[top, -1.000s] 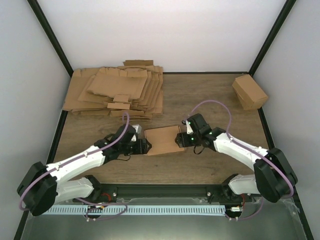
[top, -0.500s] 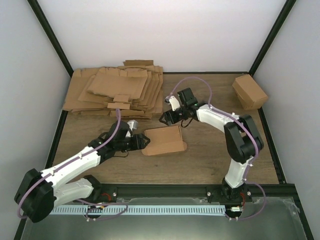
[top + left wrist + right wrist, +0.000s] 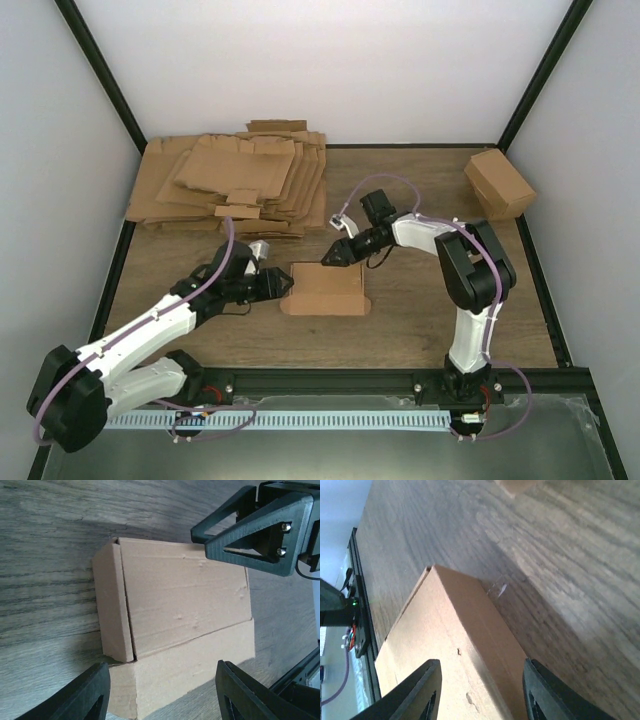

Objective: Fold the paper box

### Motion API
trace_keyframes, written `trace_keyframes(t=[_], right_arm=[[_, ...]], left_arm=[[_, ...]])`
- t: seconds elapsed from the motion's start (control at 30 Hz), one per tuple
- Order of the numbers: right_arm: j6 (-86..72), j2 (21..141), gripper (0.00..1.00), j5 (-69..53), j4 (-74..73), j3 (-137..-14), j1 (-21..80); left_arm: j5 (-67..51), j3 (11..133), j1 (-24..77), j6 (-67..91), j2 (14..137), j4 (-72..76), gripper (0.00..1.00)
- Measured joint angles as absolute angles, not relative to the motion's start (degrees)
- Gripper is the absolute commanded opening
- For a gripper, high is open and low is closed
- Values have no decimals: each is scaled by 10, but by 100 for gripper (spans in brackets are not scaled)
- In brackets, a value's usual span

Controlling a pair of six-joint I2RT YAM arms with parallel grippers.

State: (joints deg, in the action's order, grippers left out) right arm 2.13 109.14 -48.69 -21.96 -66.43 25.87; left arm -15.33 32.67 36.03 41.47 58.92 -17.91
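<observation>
The paper box (image 3: 322,288) lies on the table as a closed, flat brown carton. It fills the left wrist view (image 3: 185,605), with an end flap at its left, and the right wrist view (image 3: 450,655). My left gripper (image 3: 283,283) is open at the box's left end, and its fingers (image 3: 85,695) stand wide on either side of the near face without gripping it. My right gripper (image 3: 330,257) is open and points down at the box's far top edge. It also shows in the left wrist view (image 3: 255,525). Its fingers (image 3: 420,690) are spread over the box top.
A thick pile of flat brown sheets (image 3: 235,185) lies at the far left. Another brown cardboard cuboid (image 3: 498,183) sits at the far right corner. Black frame posts and white walls bound the table, and the arm bases stand on the near rail (image 3: 330,385).
My right gripper came from the box's right end to its far top edge. The box went from tilted to lying flat. My left gripper stayed at the box's left end.
</observation>
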Motion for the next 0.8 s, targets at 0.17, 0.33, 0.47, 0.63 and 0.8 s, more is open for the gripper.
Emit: trace_keyframes(t=[0.17, 0.33, 0.47, 0.63, 0.8], right_arm=[[15, 1090, 43, -514, -217, -640, 250], [12, 1090, 36, -518, -215, -635, 250], [10, 1090, 32, -518, -215, -635, 250], [8, 1100, 31, -518, -214, -636, 245], [8, 1113, 30, -526, -215, -641, 241]], left_arm=[[-154, 329, 360, 402, 592, -194, 60], [-155, 333, 360, 396, 593, -198, 60], [-155, 333, 360, 390, 593, -201, 60], [-156, 333, 360, 387, 593, -203, 60], [-157, 347, 360, 385, 593, -219, 60]])
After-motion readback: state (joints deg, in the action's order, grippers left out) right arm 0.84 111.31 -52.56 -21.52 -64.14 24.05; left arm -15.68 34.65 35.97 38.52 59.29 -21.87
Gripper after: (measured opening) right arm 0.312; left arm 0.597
